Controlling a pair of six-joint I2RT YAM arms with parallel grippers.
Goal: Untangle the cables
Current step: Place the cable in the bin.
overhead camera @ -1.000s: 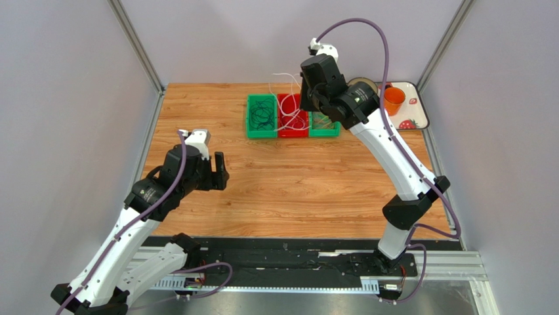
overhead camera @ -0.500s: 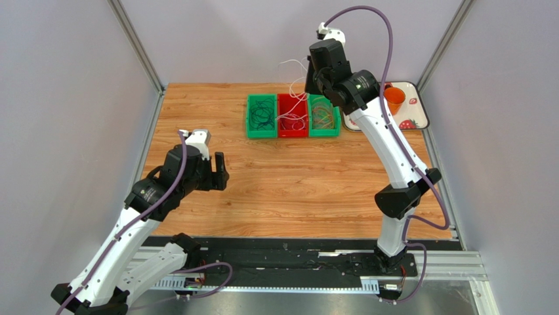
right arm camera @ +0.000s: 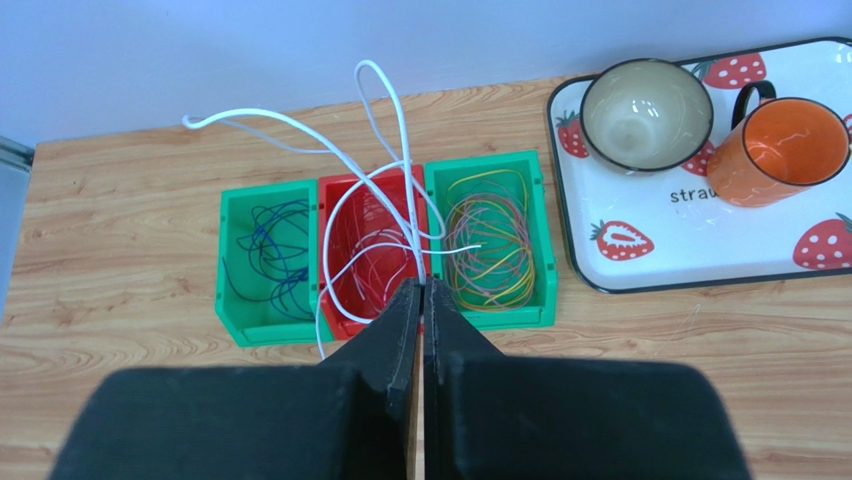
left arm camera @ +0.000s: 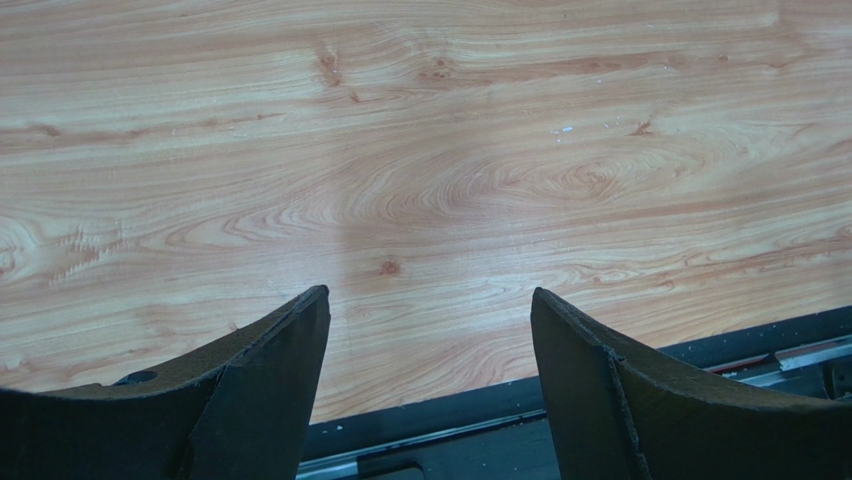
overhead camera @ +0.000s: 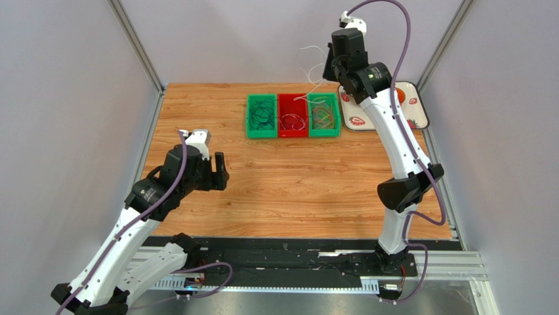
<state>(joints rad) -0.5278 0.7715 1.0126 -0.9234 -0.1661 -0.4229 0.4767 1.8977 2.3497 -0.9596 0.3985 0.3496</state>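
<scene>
While the left hand [left arm camera: 425,300] hangs wide open and empty over bare wood near the left edge of the tabletop [overhead camera: 295,184], the cables [right arm camera: 372,262] lie at the middle of the far edge in three bins: dark ones in the left green bin [right arm camera: 262,332], red in the red bin [right arm camera: 345,190], yellow, orange and purple in the right green bin [right arm camera: 500,315]. The right hand [right arm camera: 422,285], fully closed, pinches a white cable [right arm camera: 405,150] looping above them.

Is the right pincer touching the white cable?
Touching. The right wrist view shows the right pincer shut on the white cable, which comes straight out from between its tips.
</scene>
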